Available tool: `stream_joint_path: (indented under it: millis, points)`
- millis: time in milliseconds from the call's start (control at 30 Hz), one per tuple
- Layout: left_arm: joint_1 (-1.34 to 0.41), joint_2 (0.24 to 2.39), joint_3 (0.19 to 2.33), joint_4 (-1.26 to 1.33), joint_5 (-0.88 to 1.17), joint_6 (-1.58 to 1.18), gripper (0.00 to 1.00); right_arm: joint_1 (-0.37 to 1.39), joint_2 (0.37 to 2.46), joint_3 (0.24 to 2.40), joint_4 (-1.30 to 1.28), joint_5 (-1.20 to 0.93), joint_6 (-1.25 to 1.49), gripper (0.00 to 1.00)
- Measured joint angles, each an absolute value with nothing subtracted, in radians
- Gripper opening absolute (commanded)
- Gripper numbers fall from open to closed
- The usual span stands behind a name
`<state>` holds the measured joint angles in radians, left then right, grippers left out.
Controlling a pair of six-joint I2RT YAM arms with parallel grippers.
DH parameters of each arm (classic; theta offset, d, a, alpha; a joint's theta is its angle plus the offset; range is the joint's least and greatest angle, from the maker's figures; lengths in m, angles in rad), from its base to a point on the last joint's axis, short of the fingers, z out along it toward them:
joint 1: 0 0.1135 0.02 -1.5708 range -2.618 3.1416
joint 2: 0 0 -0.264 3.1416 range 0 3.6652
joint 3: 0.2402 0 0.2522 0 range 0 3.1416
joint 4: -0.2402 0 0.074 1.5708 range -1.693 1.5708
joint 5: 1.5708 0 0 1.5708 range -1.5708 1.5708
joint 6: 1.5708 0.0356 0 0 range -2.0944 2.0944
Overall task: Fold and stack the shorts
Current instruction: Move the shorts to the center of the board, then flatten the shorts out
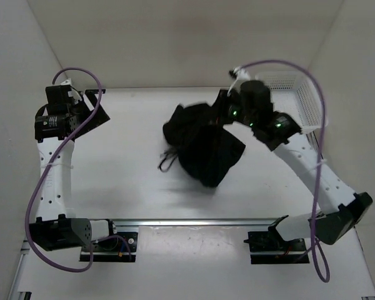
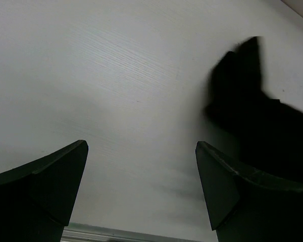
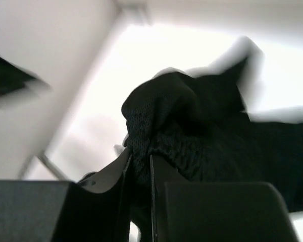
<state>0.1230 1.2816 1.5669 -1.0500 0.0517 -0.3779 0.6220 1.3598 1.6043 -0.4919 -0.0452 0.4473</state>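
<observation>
One pair of black shorts (image 1: 203,147) is noted bunched at mid-surface (image 1: 125,162), a fold clamped in the right tool (image 3: 139,166), while the left tool (image 2: 141,148), second of two, is spread wide, grasping nothing.

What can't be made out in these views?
Black soft fabric shorts: waistband and legs indistinguishable, bunched in top view; edges motion-blurred in both wrist views.
Thin drawstring: too small in top view to trace.
Right gripper: tips buried in fabric, right wrist view.
White mesh basket: partly covered by right arm, top view.
</observation>
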Motion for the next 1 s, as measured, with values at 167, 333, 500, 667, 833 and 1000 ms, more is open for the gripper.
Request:
stream_joint_path:
  millis: [167,333,500,667,833,1000]
  points:
    - [0.105,1.278,1.514,-1.045,0.126,-0.371,1.00,0.532,1.331,1.126,-0.575,0.039,0.563,0.41]
    - [0.028,1.291,1.401,-1.010,0.185,-0.365,0.90,0.397,1.222,1.007,-0.681,0.096,0.616,0.49]
    - [-0.070,1.358,1.314,-0.964,0.203,-0.397,1.00,0.543,1.165,1.086,-0.659,0.102,0.627,0.71]
    - [-0.151,1.560,1.309,-0.916,0.171,-0.460,1.00,0.650,1.273,1.085,-0.656,0.103,0.641,0.71]
    - [-0.155,1.833,1.435,-0.909,0.134,-0.495,1.00,0.651,1.449,1.120,-0.664,0.139,0.619,0.72]
    - [-0.132,1.999,1.600,-0.908,0.091,-0.527,1.00,0.648,1.626,1.253,-0.681,0.217,0.551,0.80]
